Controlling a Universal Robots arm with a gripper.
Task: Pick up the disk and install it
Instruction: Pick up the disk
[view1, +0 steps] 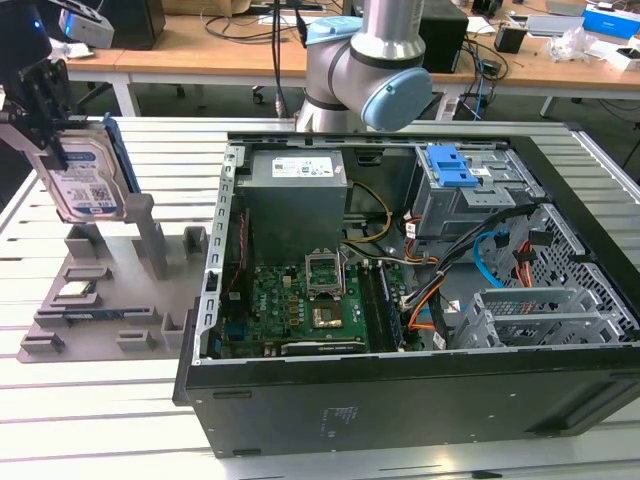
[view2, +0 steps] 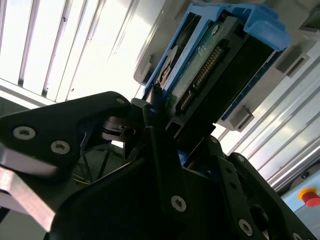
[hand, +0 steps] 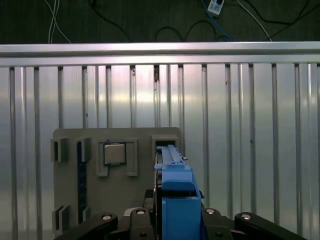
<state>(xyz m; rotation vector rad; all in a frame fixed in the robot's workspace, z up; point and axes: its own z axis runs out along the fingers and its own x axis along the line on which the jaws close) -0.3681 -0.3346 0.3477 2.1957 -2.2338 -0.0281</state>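
End effector (view1: 55, 135) sits at the far upper part of the exterior view's left, clamped on the disk (view1: 90, 185), w/ a dark finger running down over the labelled face. Disk is held upright on edge, white label w/ blue band facing the camera, blue bracket showing along its top & side edges. It hangs over the back part of a grey fixture tray (view1: 100, 300) on the slatted aluminium desk (view1: 90, 420); its lower edge is near the tray's upright posts, can't tell if it touches them.

In the second wrist view the disk (view2: 215, 65) is seen end-on: green circuit board & connector row framed by blue plastic, w/ the black end effector (view2: 165, 125) closed on its near end. In the first wrist view, looking down, the blue bracket of the disk (hand: 172, 180) rises between the two black sides of the end effector (hand: 172, 222), roughly in line w/ a slot in the tray (hand: 67, 200).

A small square silver chip (view1: 78, 292) lies in a pocket of the tray, beside that slot; it's also in the first wrist view (hand: 114, 154).

On the exterior view's right, well apart from the disk, an open PC case (view1: 400, 410) lies on its side on the desk. Inside: grey power supply box (view1: 297, 195), green motherboard (view1: 300, 305), a drive bay w/ blue latch (view1: 455, 165), a metal drive cage (view1: 540, 315) & orange/blue cables. Arm's grey & light-blue joint (view1: 370, 60) stands behind the case
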